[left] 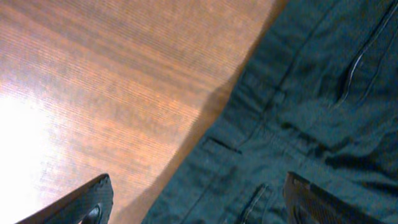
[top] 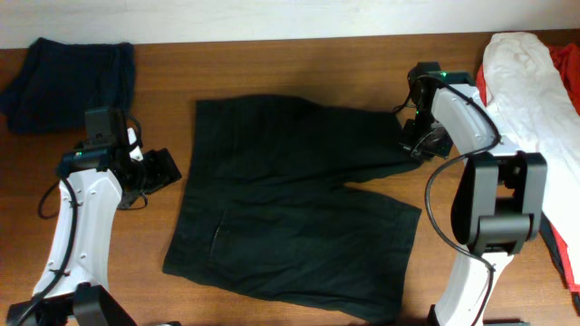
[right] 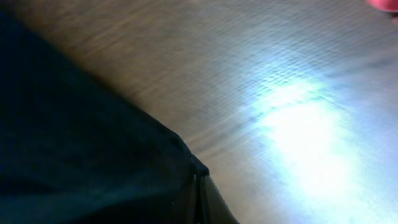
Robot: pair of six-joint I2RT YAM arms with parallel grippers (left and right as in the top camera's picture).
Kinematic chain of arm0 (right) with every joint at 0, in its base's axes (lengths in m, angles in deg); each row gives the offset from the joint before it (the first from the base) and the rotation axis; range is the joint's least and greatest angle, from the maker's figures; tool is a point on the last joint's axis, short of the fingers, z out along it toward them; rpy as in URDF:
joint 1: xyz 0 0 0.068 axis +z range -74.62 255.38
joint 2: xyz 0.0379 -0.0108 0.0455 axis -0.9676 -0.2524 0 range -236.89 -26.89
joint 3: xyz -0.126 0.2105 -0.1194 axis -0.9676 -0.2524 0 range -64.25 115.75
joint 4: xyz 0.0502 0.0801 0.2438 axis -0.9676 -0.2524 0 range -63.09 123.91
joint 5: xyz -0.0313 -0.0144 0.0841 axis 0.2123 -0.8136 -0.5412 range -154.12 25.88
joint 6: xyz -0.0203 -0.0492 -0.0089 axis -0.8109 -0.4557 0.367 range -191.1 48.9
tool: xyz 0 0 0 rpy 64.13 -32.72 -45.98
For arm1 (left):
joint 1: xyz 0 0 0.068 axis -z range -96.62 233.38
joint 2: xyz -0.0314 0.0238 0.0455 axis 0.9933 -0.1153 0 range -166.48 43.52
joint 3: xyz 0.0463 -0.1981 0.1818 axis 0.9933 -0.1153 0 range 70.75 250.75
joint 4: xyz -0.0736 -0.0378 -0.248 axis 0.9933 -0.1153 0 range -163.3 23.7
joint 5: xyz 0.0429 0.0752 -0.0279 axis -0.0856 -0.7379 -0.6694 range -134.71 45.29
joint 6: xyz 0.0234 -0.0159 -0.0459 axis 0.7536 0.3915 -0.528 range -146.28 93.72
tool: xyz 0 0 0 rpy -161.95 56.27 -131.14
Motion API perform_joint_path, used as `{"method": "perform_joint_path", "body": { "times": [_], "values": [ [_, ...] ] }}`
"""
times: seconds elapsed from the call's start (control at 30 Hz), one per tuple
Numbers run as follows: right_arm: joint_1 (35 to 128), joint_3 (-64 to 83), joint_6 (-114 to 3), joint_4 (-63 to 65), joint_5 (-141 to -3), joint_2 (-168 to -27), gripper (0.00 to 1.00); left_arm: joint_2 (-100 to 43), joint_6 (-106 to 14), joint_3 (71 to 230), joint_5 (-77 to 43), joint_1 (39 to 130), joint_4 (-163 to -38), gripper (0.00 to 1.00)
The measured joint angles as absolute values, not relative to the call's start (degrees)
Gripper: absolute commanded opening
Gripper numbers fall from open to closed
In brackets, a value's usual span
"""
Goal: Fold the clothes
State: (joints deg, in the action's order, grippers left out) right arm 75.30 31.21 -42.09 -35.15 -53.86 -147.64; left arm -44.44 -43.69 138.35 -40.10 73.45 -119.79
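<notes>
**Black shorts flat on the table, an arm at each side**

The left gripper [left: 198, 210] is wide open. It holds nothing. One finger [left: 84, 202] is over bare wood and the other is over the black shorts [left: 311, 112]. The edge of the shorts runs between them. From above, this gripper is just beside the left side of the shorts, on the side near the left edge of the table [top: 272, 68].

The right gripper [top: 418, 145] is at the right side of the shorts, right at the end of one leg. Its camera shows a dark corner of the shorts very close up, with bright wood next to it. The jaws are closed, but the picture is dark and blurry, so I cannot tell if they have the cloth.

The shorts lie spread out in the middle of the table, with some wrinkles. The two legs point to the right edge.

A blue cloth [top: 68, 77] sits in the far left corner, away from the shorts. A white cloth [top: 526, 81] lies along the right edge, with a red cloth [top: 568, 63] beside it.
</notes>
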Motion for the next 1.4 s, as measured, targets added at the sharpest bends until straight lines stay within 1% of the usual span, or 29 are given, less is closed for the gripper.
{"method": "perform_joint_path", "body": {
  "times": [0.03,0.13,0.17,0.2,0.23,0.27,0.3,0.33,0.37,0.4,0.43,0.47,0.63,0.7,0.87,1.0,1.03,1.07,1.1,1.13,1.17,1.2,1.23,1.27,1.3,1.37,1.4],
  "values": [
    [75.30,31.21,-41.13,-35.04,-52.79,-146.33,0.99,-44.44,-43.69,138.35,-39.89,73.45,-118.70,0.87],
    [75.30,31.23,-40.84,-33.44,-51.23,-141.56,0.99,-44.44,-43.69,138.35,-38.31,73.45,-114.61,0.87],
    [75.30,31.30,-42.04,-31.65,-51.76,-140.67,0.97,-44.44,-43.69,138.35,-37.98,73.56,-114.00,0.87],
    [75.30,31.58,-43.62,-29.46,-53.14,-140.41,0.87,-44.44,-43.69,138.35,-37.81,73.95,-113.61,0.87],
    [75.30,31.62,-45.06,-27.67,-55.19,-140.41,0.76,-44.44,-43.69,138.35,-37.64,74.32,-113.52,0.81],
    [75.30,31.58,-49.26,-20.50,-61.64,-140.41,0.55,-44.44,-43.69,138.35,-37.53,75.61,-111.95,0.65],
    [75.30,31.69,-51.18,-18.34,-64.41,-140.41,0.44,-44.44,-43.82,138.30,-37.20,76.24,-111.25,0.55],
    [75.30,31.67,-53.50,-15.45,-67.76,-140.45,0.34,-44.77,-43.37,137.97,-35.86,77.18,-106.72,0.39],
    [75.30,31.82,-55.14,-12.02,-70.69,-140.76,0.26,-46.06,-42.34,138.19,-33.46,78.87,-99.88,0.22],
    [75.30,31.86,-56.19,-10.58,-72.50,-141.11,0.17,-47.59,-41.68,138.35,-31.62,80.59,-96.39,0.09],
    [75.46,31.86,-56.99,-9.57,-73.94,-141.72,0.08,-49.18,-41.57,138.35,-30.51,82.12,-93.68,0.01],
    [75.54,31.86,-57.74,-9.01,-75.06,-142.94,0.05,-52.70,-40.87,138.43,-29.18,84.51,-88.45,0.00],
    [79.17,31.86,-59.62,-5.51,-76.74,-150.70,0.04,-66.04,-40.57,138.26,-27.36,90.12,-73.52,0.00],
    [80.15,31.86,-59.77,-4.96,-76.98,-153.91,0.04,-69.18,-40.57,138.19,-27.25,90.93,-70.20,0.05],
    [80.20,32.50,-59.75,-5.25,-73.62,-156.45,0.04,-75.78,-40.44,138.52,-26.77,90.47,-65.52,0.05],
    [80.31,32.98,-59.77,-6.10,-68.33,-156.45,0.05,-76.55,-41.84,139.68,-29.11,87.43,-66.57,0.05],
    [80.20,33.00,-59.73,-5.97,-67.56,-156.45,0.07,-76.61,-42.21,139.94,-29.99,85.86,-66.68,0.09],
    [79.87,33.00,-59.73,-5.38,-67.21,-156.45,0.16,-76.72,-42.40,140.12,-30.36,83.83,-66.68,0.16],
    [79.70,33.15,-59.66,-5.29,-66.80,-156.45,0.23,-76.83,-42.56,140.60,-30.05,83.19,-67.19,0.17],
    [79.21,33.74,-59.90,-5.68,-66.67,-156.51,0.38,-77.01,-42.88,141.34,-29.92,82.87,-67.99,0.20],
    [78.62,35.19,-59.81,-7.32,-65.49,-156.84,0.44,-77.10,-42.82,142.65,-30.75,82.56,-69.70,0.26],
    [77.79,37.11,-60.01,-9.38,-64.22,-157.45,0.59,-77.27,-42.91,143.99,-31.73,81.99,-71.71,0.39],
    [76.74,40.10,-59.94,-11.65,-63.19,-158.46,0.70,-77.58,-42.93,145.89,-33.85,80.97,-74.29,0.54],
    [76.11,43.25,-60.05,-15.10,-62.36,-159.23,0.78,-77.69,-43.13,147.53,-35.21,80.11,-77.00,0.83],
    [75.39,48.65,-59.46,-19.85,-61.59,-159.84,0.85,-77.66,-43.08,150.13,-37.00,79.22,-80.41,0.99],
    [75.52,62.22,-59.05,-29.79,-61.11,-160.27,0.89,-77.05,-43.13,155.05,-38.64,79.04,-87.45,0.99],
    [75.63,67.93,-58.31,-32.81,-61.07,-159.86,0.90,-74.56,-43.21,158.74,-39.38,79.17,-92.15,0.99]
  ]
}}
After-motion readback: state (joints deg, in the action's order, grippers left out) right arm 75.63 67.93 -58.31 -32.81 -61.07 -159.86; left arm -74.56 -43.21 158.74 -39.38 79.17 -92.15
